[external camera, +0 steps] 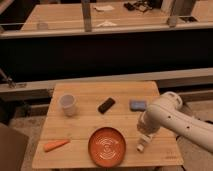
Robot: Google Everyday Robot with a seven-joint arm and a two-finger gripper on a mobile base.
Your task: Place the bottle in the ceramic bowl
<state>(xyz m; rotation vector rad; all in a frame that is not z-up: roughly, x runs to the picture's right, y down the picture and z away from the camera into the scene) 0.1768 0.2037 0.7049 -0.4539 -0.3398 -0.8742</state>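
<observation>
Single-arm robot at a wooden table [85,125], seen from across the room. The white arm reaches in from the right and bends down, so that the claw [145,135] sits low over the front right part of the table, directly above the bottle [141,146]. The bottle appears to lie on its side on the wood, just beside the ceramic bowl [95,150] but apart from its rim. Whether the claw is clenched on the bottle or released cannot be told from here.

The bowl lies empty at the front centre, so the task is judged not yet done. The remaining moves are probably a grasp of the bottle and a short carry leftward over the rim.

A white cup [68,105], a dark block [105,105] and a blue-grey pad [138,105] form a row further back. An orange carrot-like piece [56,145] lies at front left. All are well apart from the likely path.
</observation>
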